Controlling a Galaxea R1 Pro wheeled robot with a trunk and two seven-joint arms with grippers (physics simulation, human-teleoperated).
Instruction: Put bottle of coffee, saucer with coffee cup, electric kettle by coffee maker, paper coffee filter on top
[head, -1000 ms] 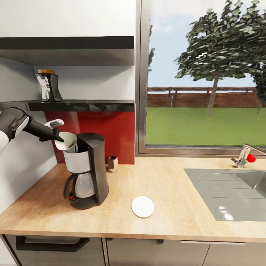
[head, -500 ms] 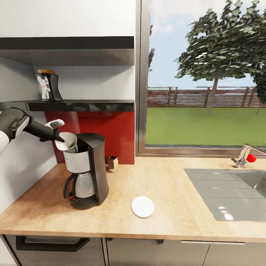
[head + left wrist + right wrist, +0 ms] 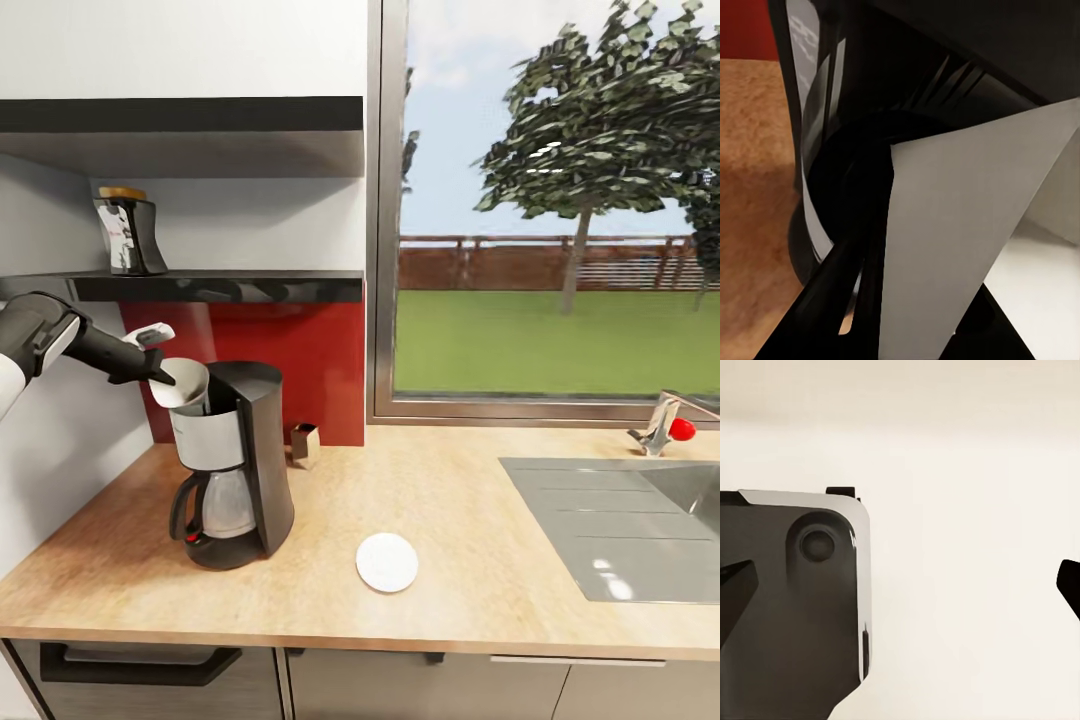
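The coffee maker (image 3: 235,460) stands at the left end of the kitchen countertop (image 3: 470,500). My left gripper (image 3: 160,366) is shut on the white paper coffee filter (image 3: 186,384), holding it tilted at the machine's open top. In the left wrist view the filter (image 3: 960,247) lies against the black top of the coffee maker (image 3: 945,75), with a dark finger (image 3: 825,300) beside it. The bottle of coffee (image 3: 125,232) stands on the kitchen shelf (image 3: 220,286) above. The saucer (image 3: 387,560) lies bare near the front edge. My right gripper (image 3: 900,585) is open before a pale surface.
A steel sink (image 3: 620,520) with a red-knobbed faucet (image 3: 662,425) takes up the right of the counter. A small box (image 3: 305,443) sits against the red backsplash beside the machine. A dark grey rounded body (image 3: 795,607) shows in the right wrist view.
The head view has shifted very slightly. The left gripper holds the filter at the same spot on the coffee maker.
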